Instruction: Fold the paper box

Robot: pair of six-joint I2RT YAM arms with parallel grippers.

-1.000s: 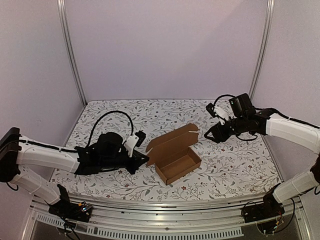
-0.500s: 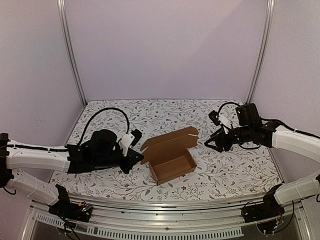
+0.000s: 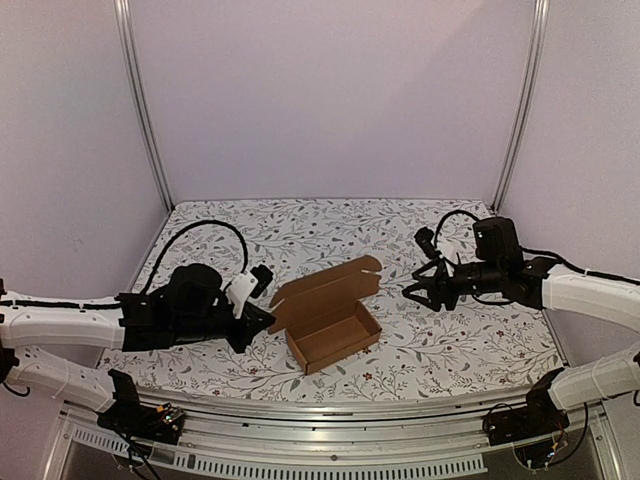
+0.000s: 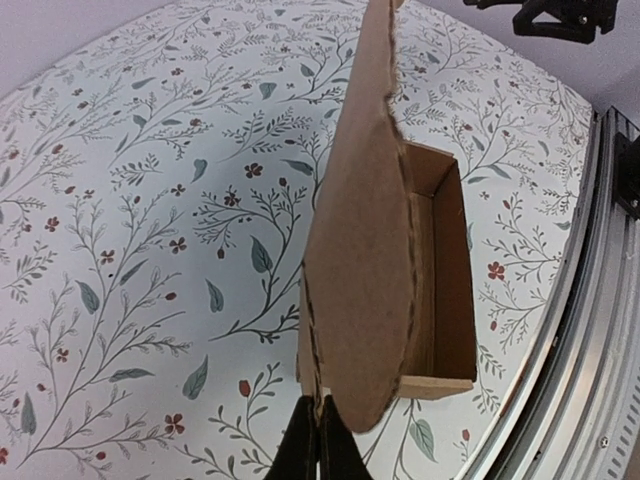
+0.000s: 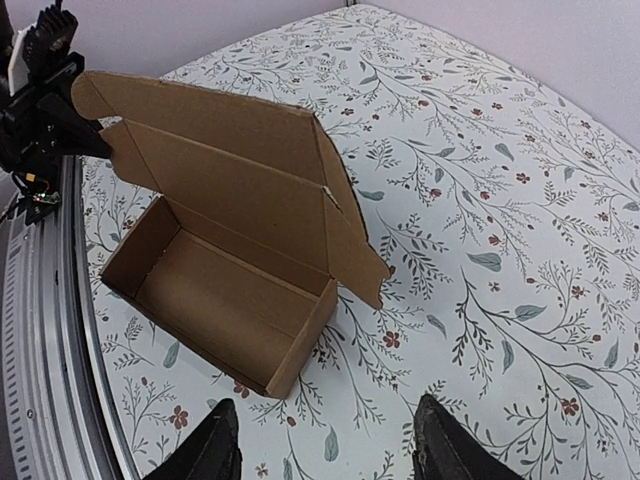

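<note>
I list one paper box (image 3: 332, 322), lid raised, on the floral table (image 3: 455, 350); left gripper (image 3: 269, 319) clamped on its lid flap; right gripper (image 3: 412, 292) spread wide, empty, well apart

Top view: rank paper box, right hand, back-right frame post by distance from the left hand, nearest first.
1. paper box: centre, right at the tips of the left hand.
2. right hand: beyond the box, on the right side.
3. back-right frame post: far right corner.

Top camera overhead from near edge; both wrist cameras close, facing shared paper box (image 3: 335, 338).
</note>
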